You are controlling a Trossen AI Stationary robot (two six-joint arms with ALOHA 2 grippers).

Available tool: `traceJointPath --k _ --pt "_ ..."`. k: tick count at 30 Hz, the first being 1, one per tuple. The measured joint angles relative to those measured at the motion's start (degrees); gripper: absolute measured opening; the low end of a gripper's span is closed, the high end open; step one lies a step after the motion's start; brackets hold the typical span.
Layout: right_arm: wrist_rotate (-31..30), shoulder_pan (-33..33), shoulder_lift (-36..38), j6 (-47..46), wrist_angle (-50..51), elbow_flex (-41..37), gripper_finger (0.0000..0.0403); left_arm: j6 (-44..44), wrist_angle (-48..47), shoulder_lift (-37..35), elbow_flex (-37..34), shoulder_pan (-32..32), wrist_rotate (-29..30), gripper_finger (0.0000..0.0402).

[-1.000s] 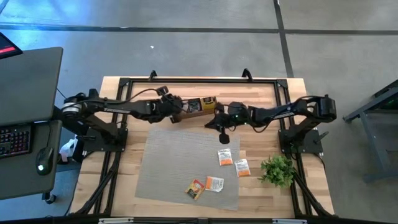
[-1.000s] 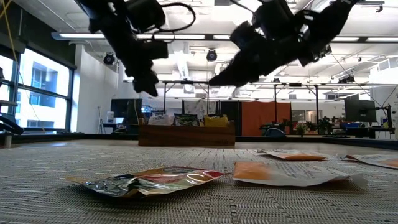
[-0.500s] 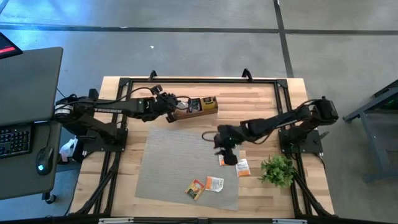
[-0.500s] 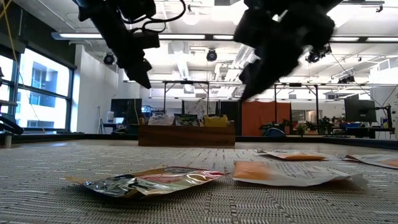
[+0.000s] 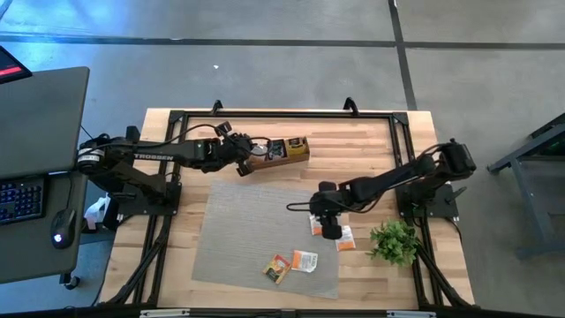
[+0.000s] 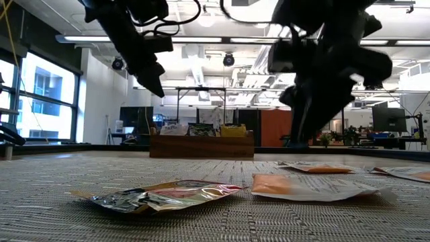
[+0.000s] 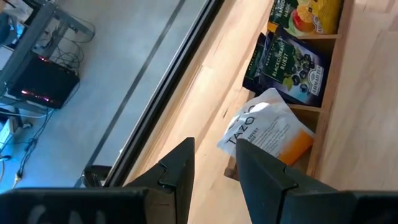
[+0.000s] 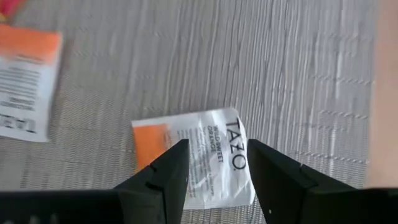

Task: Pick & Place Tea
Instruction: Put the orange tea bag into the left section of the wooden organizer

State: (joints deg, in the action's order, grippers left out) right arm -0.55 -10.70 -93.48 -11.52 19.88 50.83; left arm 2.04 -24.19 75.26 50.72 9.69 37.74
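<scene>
since the white-and-orange tea sachet (image 8: 196, 158) lies flat on the grey mat (image 5: 238, 230) straight ahead of the right gripper (image 8: 211, 168), its fingers parted and straddling it, that arm is nearer, while the left gripper (image 7: 214, 165), open, waits by the wooden box (image 5: 281, 150).

We see four tea bags lying flat and loose: a white and orange tea bag (image 8: 193, 163), a second one (image 5: 343, 238) just beside it, a third (image 5: 305, 261) nearer the front, touching a crumpled shiny one (image 5: 278, 268). More tea packets (image 7: 286, 61) stand in a wooden box (image 5: 281, 152), one white packet (image 7: 266, 134) tilted.
</scene>
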Motion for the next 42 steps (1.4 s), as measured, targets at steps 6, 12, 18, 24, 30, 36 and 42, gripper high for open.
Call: traceJointPath --k 6,12,18,24,30,36,42 --pt "0.2 0.0 -3.0 -0.2 0.2 0.0 0.0156 0.0 0.0 0.0 0.0 0.0 0.0 0.0115" --pt "0.1 0.2 -5.6 -0.2 0.5 0.1 0.0156 0.0 0.0 0.0 0.0 0.0 0.0 0.0115" --pt "-0.5 0.2 -6.8 -0.1 0.5 0.2 0.0152 0.0 -0.4 0.0 0.0 0.0 0.0 0.0115" --pt "0.2 0.2 -6.9 -0.1 0.5 0.2 0.0109 0.0 -2.0 0.0 0.0 0.0 0.2 0.0115" --pt "1.0 0.2 -6.9 0.2 0.4 0.1 0.0025 0.0 -2.2 0.0 0.0 0.0 0.3 0.0115" --pt "0.7 0.2 -6.0 2.6 1.6 2.8 0.0023 0.0 -2.9 0.0 0.0 0.0 0.3 0.0115" --pt "-22.7 0.8 -4.9 25.0 -1.9 7.8 0.0018 0.0 -3.0 0.0 0.0 0.0 0.3 0.0115"
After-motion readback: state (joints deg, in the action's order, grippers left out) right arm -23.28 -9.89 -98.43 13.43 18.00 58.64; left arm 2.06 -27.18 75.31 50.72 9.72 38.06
